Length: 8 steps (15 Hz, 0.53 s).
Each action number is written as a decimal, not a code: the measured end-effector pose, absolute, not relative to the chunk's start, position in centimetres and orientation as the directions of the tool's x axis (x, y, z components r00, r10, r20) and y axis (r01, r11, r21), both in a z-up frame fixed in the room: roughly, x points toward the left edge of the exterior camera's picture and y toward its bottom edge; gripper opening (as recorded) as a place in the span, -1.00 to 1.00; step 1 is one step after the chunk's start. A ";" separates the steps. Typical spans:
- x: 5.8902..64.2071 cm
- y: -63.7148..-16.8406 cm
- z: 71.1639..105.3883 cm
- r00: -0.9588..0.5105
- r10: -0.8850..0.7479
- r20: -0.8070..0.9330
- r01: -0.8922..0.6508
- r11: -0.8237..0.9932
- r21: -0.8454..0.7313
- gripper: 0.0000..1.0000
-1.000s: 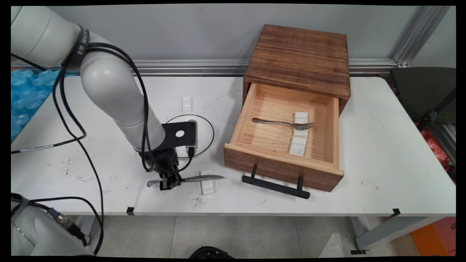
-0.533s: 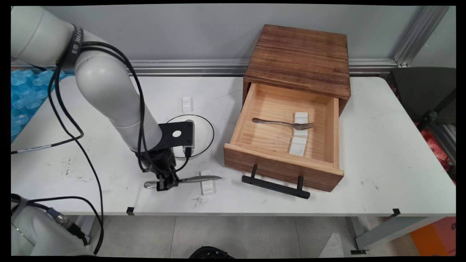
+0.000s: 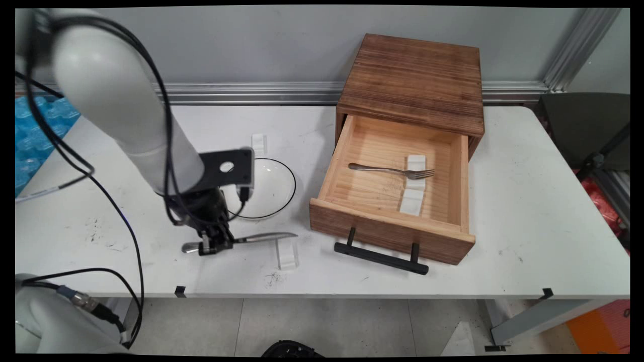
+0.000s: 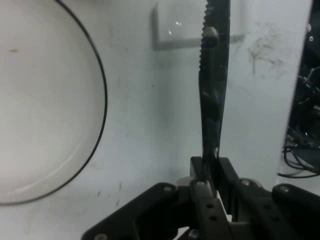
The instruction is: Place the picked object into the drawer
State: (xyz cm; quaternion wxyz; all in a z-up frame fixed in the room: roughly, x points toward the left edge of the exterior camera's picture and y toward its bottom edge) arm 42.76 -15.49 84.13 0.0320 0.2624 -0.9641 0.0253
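Note:
My gripper (image 3: 212, 245) is shut on the handle of a metal table knife (image 3: 261, 237), which hangs level just above the table at the near left. In the hand view the knife (image 4: 212, 80) runs straight up from between the closed fingers (image 4: 200, 172), its serrated edge to the left. The blade tip is over a small white rest block (image 3: 287, 254), seen in the hand view as a pale square (image 4: 182, 22). A white plate with a black rim (image 3: 269, 188) lies just behind the gripper, partly hidden by the wrist.
A wooden drawer box (image 3: 412, 80) stands at the back right with its drawer (image 3: 390, 236) pulled open. Inside lie a fork (image 3: 390, 170) and two white rest blocks (image 3: 412, 201). Another white block (image 3: 258, 142) sits behind the plate. Black cables hang from the arm.
The gripper has lifted the knife off the white rest block and carried it up and to the left. The block stays on the table.

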 end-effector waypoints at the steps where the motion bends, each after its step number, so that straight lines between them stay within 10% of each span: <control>1: 42.8 -15.0 85.7 -0.856 -0.511 0.077 -0.515 0.856 -0.041 -1.00; 8: 40.8 -14.2 95.6 -0.836 -0.535 0.121 -0.546 0.831 -0.102 -1.00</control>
